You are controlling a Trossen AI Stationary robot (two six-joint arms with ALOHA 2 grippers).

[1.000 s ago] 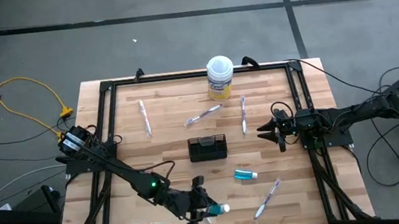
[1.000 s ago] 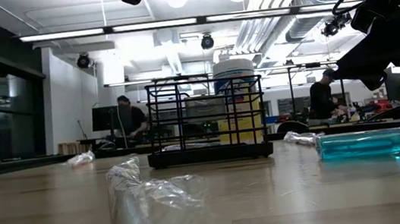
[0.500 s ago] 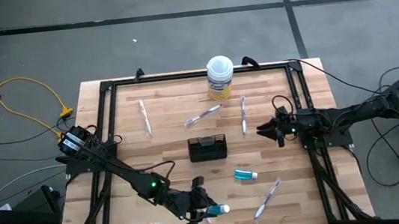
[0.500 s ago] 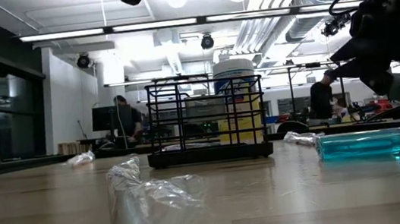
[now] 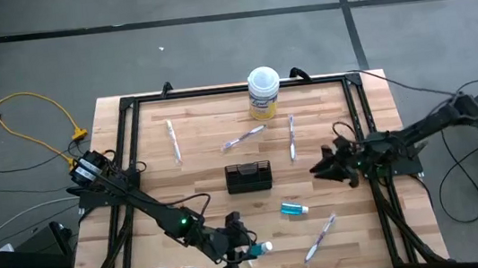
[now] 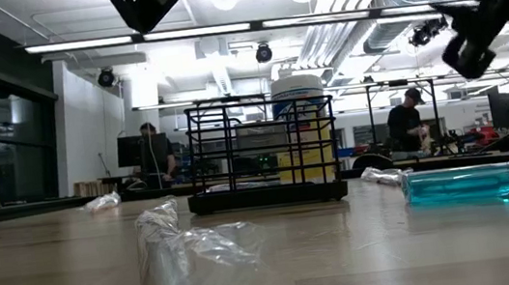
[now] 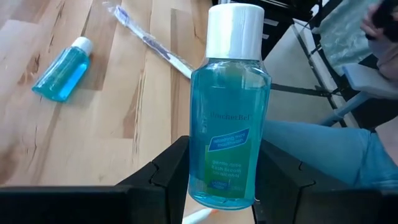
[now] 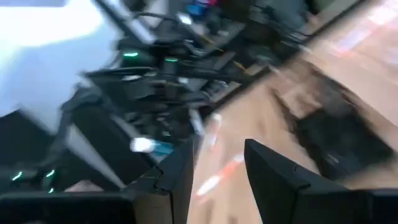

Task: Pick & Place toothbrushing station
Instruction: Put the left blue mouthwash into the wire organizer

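The left gripper [image 7: 214, 186] is clamped on a teal tube [image 7: 229, 118] near the table's front edge, while the holder [image 5: 248, 177] sits mid-table, well apart. The carry should keep the tube upright and lower it squarely into the holder — no tilting. The right gripper [image 8: 217, 165] hovers with fingers apart, empty — right of the holder.

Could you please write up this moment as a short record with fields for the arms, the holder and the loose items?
left gripper: shut on teal bottle, near the table's front edge
right gripper: open, nothing between the fingers, right of the holder
holder: black wire-mesh holder mid-table, looks empty
second teal bottle: lying on the table
toothbrushes: six wrapped ones lying loose, e.g.
yellow tub: at the back edge
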